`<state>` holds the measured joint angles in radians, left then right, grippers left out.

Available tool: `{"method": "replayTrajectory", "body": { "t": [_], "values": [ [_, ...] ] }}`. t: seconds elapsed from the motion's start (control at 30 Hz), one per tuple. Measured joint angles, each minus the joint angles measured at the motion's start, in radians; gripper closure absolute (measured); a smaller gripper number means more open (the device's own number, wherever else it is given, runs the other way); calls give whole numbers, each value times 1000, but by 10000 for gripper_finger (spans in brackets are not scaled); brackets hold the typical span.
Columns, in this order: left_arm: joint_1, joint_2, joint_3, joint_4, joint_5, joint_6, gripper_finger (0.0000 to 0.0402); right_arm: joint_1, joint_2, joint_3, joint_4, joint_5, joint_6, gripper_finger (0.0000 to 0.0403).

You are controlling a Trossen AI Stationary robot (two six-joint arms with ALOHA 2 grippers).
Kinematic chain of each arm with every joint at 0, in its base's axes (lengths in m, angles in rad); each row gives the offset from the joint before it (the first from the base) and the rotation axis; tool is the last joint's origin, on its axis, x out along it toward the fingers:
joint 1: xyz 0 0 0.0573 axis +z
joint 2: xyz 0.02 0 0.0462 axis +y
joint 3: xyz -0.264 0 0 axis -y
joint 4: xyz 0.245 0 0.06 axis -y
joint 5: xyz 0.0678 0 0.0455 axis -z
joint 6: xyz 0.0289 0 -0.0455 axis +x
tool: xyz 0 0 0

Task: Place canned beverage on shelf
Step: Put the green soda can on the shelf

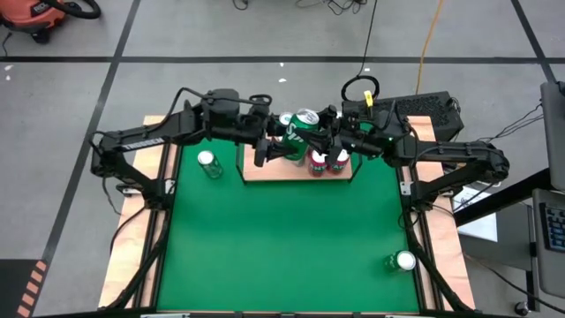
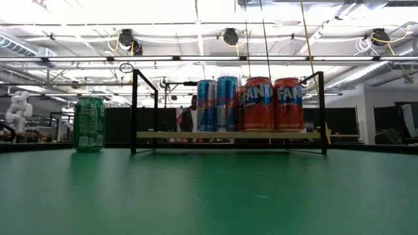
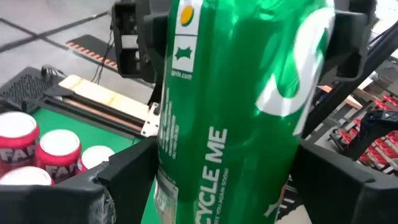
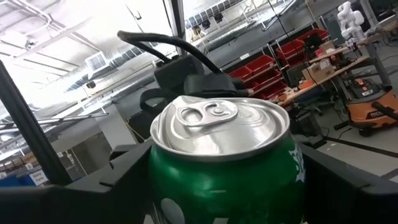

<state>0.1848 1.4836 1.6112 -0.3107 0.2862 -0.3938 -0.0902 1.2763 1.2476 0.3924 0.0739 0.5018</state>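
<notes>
High view: both arms meet over the shelf (image 1: 265, 173) at the far edge of the counter (image 1: 282, 238), holding a green can (image 1: 300, 131) above it. Low view: at least five cans stand on the shelf. Left wrist view: the left jaws clamp the green can's sides. Right wrist view: the right jaws clamp it too.

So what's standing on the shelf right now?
On the shelf: two blue cans and at least three red-orange Fanta cans, all upright. Anything standing behind them is covered.
</notes>
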Motion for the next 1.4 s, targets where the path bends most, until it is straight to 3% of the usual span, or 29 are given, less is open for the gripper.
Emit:
{"method": "replayTrajectory", "body": {
  "t": [0.27,0.43,0.83,0.97,1.2,1.4],
  "values": [
    [-1,9,0,10,0,-16,47,-1,3,0,0,2,2,103],
    [-4,23,0,104,11,-46,33,-1,15,0,2,0,10,103],
    [-3,22,0,46,31,-11,109,-8,15,0,-7,-3,18,103],
    [-4,22,0,43,21,-24,113,-8,13,0,-34,5,64,93],
    [7,-7,-2,53,-17,-45,115,-9,-29,2,-115,10,86,39],
    [11,-46,-2,47,-27,-44,116,-9,-88,2,-287,64,59,25]
  ]
}}
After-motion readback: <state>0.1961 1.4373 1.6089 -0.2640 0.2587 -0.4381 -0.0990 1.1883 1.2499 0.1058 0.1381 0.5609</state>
